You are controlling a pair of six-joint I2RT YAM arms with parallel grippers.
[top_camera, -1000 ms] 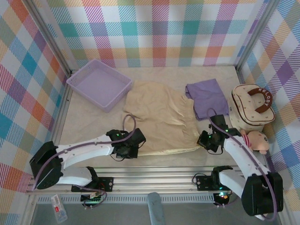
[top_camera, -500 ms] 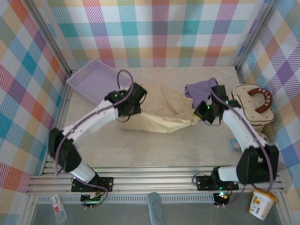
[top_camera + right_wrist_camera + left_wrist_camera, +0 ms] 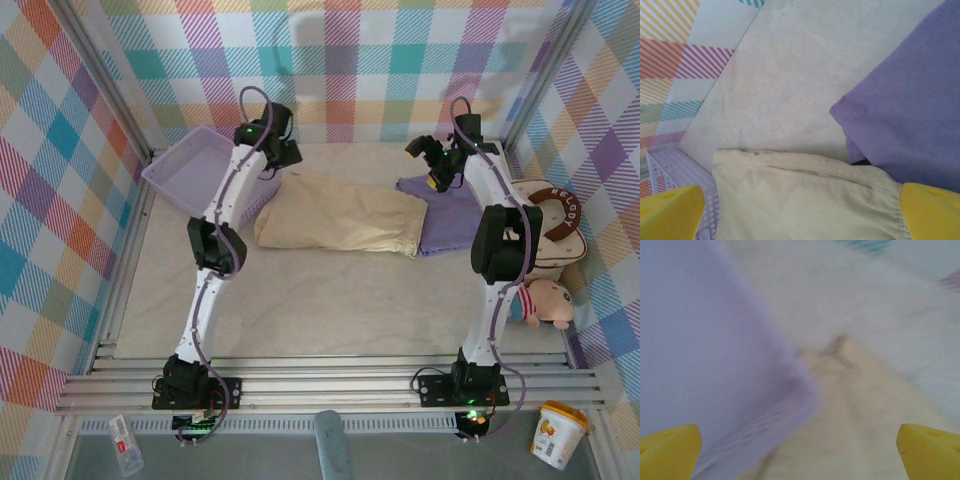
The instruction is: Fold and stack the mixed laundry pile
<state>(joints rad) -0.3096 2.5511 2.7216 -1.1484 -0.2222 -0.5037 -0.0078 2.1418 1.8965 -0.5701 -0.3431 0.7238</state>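
Note:
The cream-beige shirt (image 3: 340, 225) lies folded in a long band across the back of the table. Its right end rests on the lavender-purple T-shirt (image 3: 455, 215). My left gripper (image 3: 283, 160) hangs above the shirt's back left corner, beside the basket. My right gripper (image 3: 432, 170) hangs above the back right corner, over the purple T-shirt's edge. In the blurred left wrist view my left gripper (image 3: 800, 455) is open over cream cloth (image 3: 855, 430). In the right wrist view my right gripper (image 3: 800, 215) is open above the cream shirt (image 3: 805, 200) and purple T-shirt (image 3: 910, 120), holding nothing.
A lavender mesh basket (image 3: 195, 170) stands at the back left, touching the shirt's corner. A cream padded bag (image 3: 550, 225) with a brown handle and a pink doll (image 3: 540, 300) lie on the right. A yellow-lidded cup (image 3: 555, 432) stands off the table's front right.
Both arms carried the cream shirt's near edge to the back, folding it over. Both grippers then opened and let the cloth go.

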